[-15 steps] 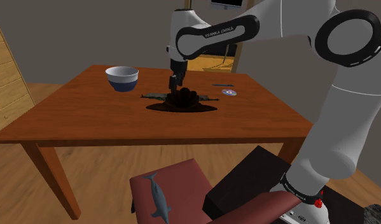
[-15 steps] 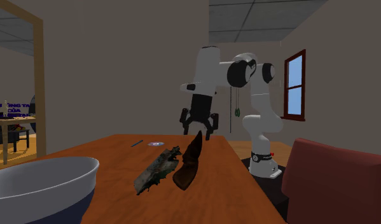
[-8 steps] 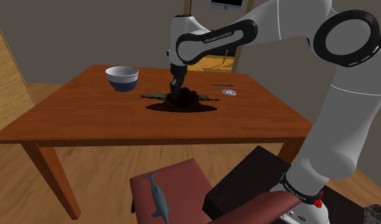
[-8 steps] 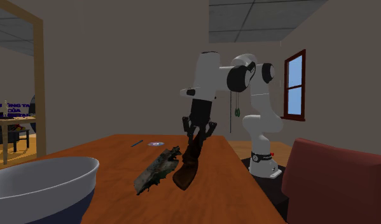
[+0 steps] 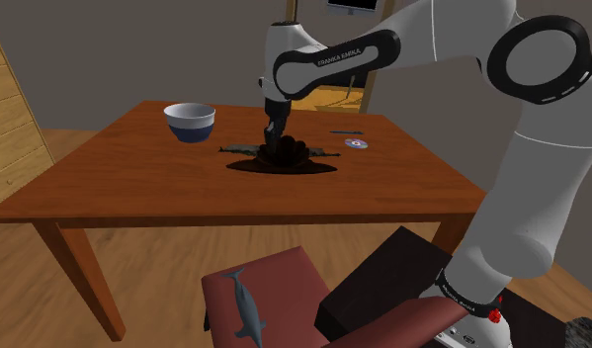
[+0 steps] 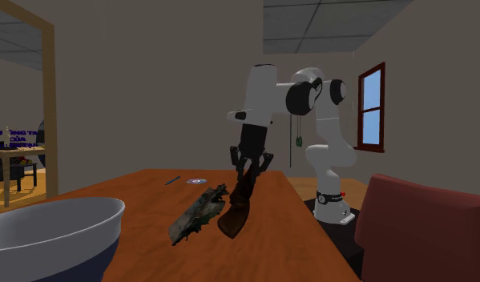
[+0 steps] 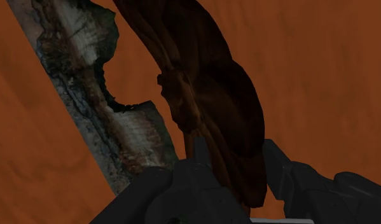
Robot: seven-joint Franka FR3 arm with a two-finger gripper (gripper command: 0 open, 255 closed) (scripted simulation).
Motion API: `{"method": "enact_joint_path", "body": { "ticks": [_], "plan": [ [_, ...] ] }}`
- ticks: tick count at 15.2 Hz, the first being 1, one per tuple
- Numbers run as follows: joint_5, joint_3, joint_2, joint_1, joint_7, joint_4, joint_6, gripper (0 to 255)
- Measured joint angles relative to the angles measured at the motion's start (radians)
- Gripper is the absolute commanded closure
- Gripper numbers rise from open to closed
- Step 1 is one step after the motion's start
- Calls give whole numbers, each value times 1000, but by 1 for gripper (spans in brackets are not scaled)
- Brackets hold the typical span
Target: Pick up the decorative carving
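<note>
1. Shoulder view: the dark carving [image 5: 289,155] stands near the middle of the table [image 5: 135,188], far from every edge, with the bowl [image 5: 190,122] well apart.
2. A rough grey piece [image 7: 87,95] lies just beside it.
3. The arm bends down from above, and the claw [image 7: 234,149] squeezes the carving's rim.

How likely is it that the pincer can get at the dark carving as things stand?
Very likely yes. The pincer is right at the upper edge of the dark carving, with nothing between them. The weathered slab lies beside the carving, off the line of approach.
</note>
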Motion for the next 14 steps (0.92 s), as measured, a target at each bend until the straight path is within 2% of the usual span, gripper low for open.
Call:
{"method": "enact_joint_path", "body": {
  "ticks": [14],
  "plan": [
    [12, 4, -23, 3, -21, 146, -169, 255]
  ]
}}
